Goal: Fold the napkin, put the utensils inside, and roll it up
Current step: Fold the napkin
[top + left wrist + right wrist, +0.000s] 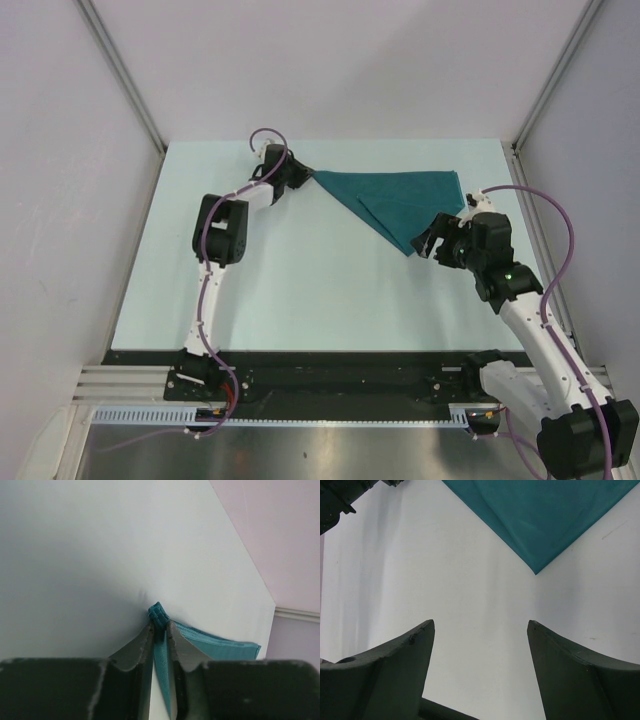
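My left gripper (160, 626) pinches the far-left corner of the napkin (400, 200); my right gripper (480, 630) gapes wide and empty by its near tip.

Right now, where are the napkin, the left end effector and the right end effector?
napkin (400, 200): top external view, middle of the folded teal cloth.
left end effector (160, 624): left wrist view, between the fingertips, which pinch a napkin corner.
right end effector (480, 622): right wrist view, gap between the open fingertips.

Bright even light, soft faint shadows
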`<state>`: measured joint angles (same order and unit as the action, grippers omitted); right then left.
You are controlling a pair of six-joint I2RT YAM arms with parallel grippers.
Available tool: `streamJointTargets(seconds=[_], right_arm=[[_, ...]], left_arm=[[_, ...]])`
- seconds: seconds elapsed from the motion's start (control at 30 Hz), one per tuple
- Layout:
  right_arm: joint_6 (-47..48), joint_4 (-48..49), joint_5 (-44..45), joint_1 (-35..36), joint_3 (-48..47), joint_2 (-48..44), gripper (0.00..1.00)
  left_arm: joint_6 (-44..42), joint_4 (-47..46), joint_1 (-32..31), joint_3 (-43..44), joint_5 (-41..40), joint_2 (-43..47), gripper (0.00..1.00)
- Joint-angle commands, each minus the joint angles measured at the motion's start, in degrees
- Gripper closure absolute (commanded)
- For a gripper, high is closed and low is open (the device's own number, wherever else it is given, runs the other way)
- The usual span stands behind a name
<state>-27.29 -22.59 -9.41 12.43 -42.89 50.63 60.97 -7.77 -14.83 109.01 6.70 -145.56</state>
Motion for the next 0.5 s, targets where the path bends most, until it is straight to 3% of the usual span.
streamJointTargets(seconds=[0.0, 0.33, 0.47], right_arm=[[0.39, -0.17, 0.88, -0.30, -1.84, -1.06, 0.20], [1.27, -0.26, 1.24, -0.38, -1.23, -0.10, 0.20], [1.54, -0.09, 1.24, -0.30, -0.96, 0.43, 0.20]], left_arm=[[-2.87, 1.18, 0.15, 4.01, 2.09, -1.66, 0.83], [-8.85, -3.73, 0.15, 5.07, 4.98, -1.49, 1.00], [-11.83, -10.49, -0.02, 4.81, 9.11, -0.61, 1.00]])
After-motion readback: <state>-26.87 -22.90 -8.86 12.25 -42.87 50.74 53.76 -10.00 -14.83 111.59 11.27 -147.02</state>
